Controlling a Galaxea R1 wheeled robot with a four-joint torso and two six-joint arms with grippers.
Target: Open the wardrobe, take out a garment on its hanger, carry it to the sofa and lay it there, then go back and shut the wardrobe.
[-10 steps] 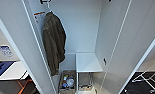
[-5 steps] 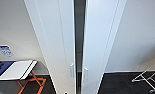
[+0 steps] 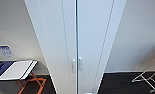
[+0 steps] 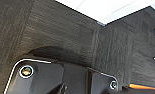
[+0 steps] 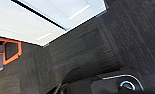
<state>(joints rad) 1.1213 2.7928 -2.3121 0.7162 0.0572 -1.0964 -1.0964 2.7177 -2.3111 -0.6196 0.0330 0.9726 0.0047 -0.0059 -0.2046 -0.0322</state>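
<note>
Doors of the wardrobe (image 3: 75, 45) stood shut, meeting at a thin dark seam, with the two pale handles (image 3: 76, 65) side by side low on that seam. So the task's thing sat dead ahead and very near, its front taking up the middle of the head view; neither garment nor hanger showed, nor the sofa.

Whether either hand was spread or pressed together I could not tell: both wrist views gave dark carpet (image 4: 55, 30) and the white foot of the wardrobe, not the fingers.

Judged from this, the closing looked done, and the risks were of a small kind. The seam looked even, but the picture was too soft to prove both doors were fully home; one left proud could swing out again. The robot stood close to the cabinet, so a turn or reverse made carelessly might clip a door or catch a handle with an arm.

To the left a white board on an orange folding stand (image 3: 20, 72) stood near, and to the right a white wire rack (image 3: 148, 77) rested on the carpet. Either could be struck by the base if it swung wide while backing away.
</note>
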